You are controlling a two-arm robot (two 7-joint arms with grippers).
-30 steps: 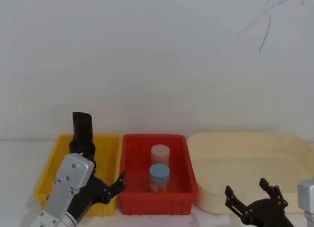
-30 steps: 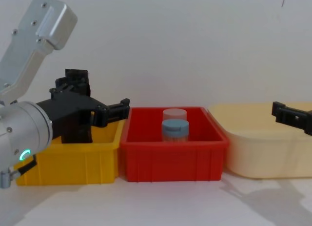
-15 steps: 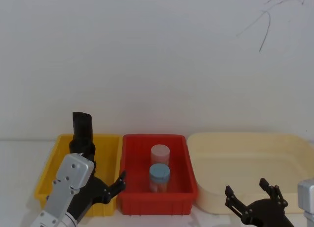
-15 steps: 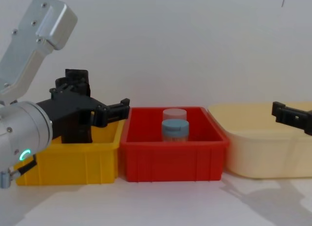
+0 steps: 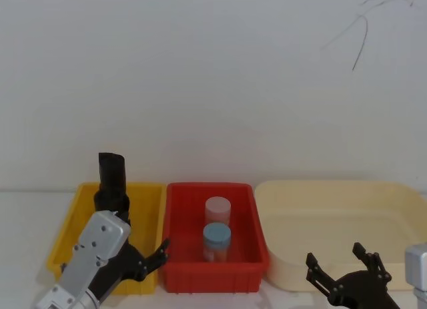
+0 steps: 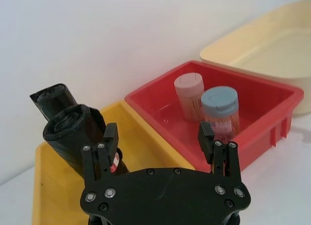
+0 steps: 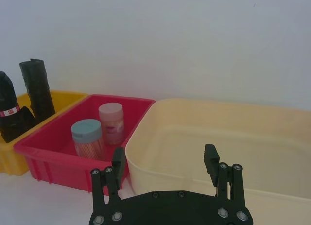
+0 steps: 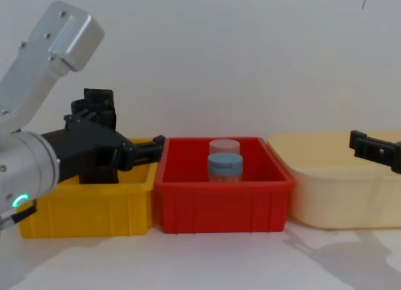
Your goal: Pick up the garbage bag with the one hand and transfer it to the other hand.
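Left jaws spread, pinching nothing; right jaws spread too, empty.

Head view: left gripper (image 5: 143, 259) low at the front edge of the yellow bin (image 5: 67, 235). The garbage bag (image 5: 112, 201) stands in that bin, just beyond the gripper, with a plain black roll (image 5: 111, 167) rising behind it. Red bin (image 5: 213, 279) is next over and holds a pink-lidded jar (image 5: 217, 211) and a blue-lidded jar (image 5: 217, 239). Right gripper (image 5: 340, 262) hangs low in front of the cream tub (image 5: 333, 215), well apart from the bag.

Left wrist view: one finger sits just beside the bag's lower part, the other is out over the red bin's side. The bag is near that one finger, not centred in the gap. Touching or not, cannot tell. A red-and-white label (image 6: 114, 162) peeks out by that finger; print too small to read.

Right wrist view: the label shows as a red-and-white band round the bag; no legible text. No writing readable on the jars. Right jaws frame the tub wall, nothing between them.

Chest view: left gripper in front of the black rolls; cannot split bag from plain roll here. Bins sit on the bench (image 8: 207, 258).

Progress: pick-up not yet done, bag is in the bin, ungrasped. Left to do: centre, close, lift, carry across, hand over to the right gripper.
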